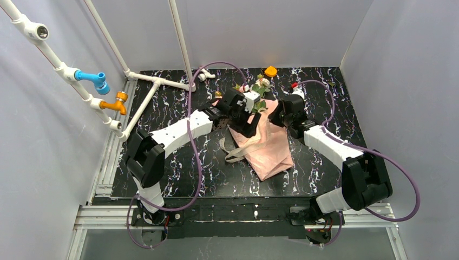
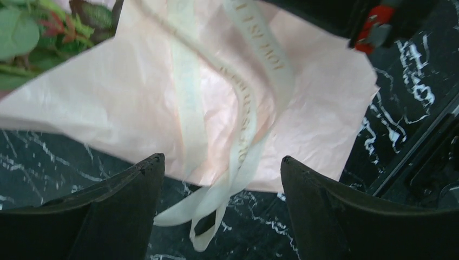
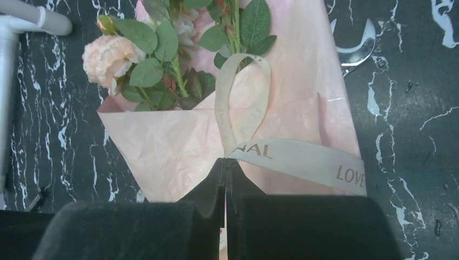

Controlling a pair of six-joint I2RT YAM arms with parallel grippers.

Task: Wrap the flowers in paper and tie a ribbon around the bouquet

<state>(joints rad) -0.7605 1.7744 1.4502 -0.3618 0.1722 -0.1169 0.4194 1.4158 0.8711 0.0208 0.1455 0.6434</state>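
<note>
Right gripper [image 3: 225,164]: your jaws are pressed together on the ribbon [image 3: 303,158], pinching it at the base of a loop that stands over the paper [image 3: 162,146]. Left gripper [image 2: 222,170]: your jaws stand wide apart and hold nothing. The ribbon's tails run between and below them, off the cone's left edge onto the table [image 2: 54,162]. Bouquet [image 1: 268,146]: the flowers [image 3: 111,54] sit wrapped in the pink cone, blooms out the far end, mid-table between your arms. Wrapping looks done. Tying, by my reading, is partway: the ribbon crosses the cone with one loop formed, but no finished knot or bow shows. Spanner [image 3: 357,46]: just beside the cone.
</note>
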